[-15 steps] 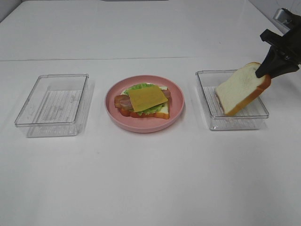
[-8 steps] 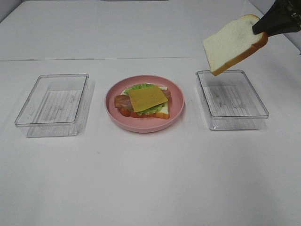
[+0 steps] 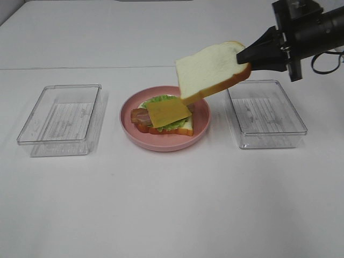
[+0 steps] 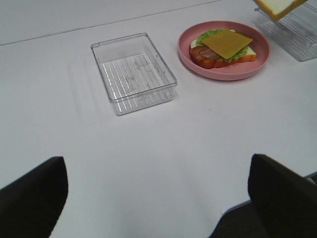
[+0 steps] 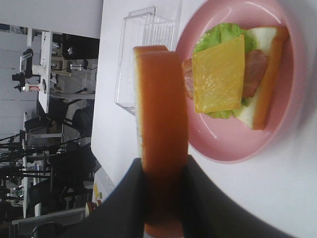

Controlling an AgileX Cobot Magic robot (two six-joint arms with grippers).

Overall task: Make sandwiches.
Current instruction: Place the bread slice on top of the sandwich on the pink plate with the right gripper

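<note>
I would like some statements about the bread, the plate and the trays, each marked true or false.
1. The right gripper holds a bread slice in the air. True.
2. The cheese slice lies on top of the stack on the pink plate. True.
3. The right tray holds a second bread slice. False: it holds nothing.
4. The left gripper is shut on the left tray. False: it is open, away from it.

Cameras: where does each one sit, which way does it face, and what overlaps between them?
Exterior high: raised, facing the table; shows the right gripper holding the bread slice.
Left wrist: low over the table, looking past the open left gripper at a clear tray.
Right wrist: sights along the held slice.
Shared: all three show the pink plate and its open sandwich.
</note>
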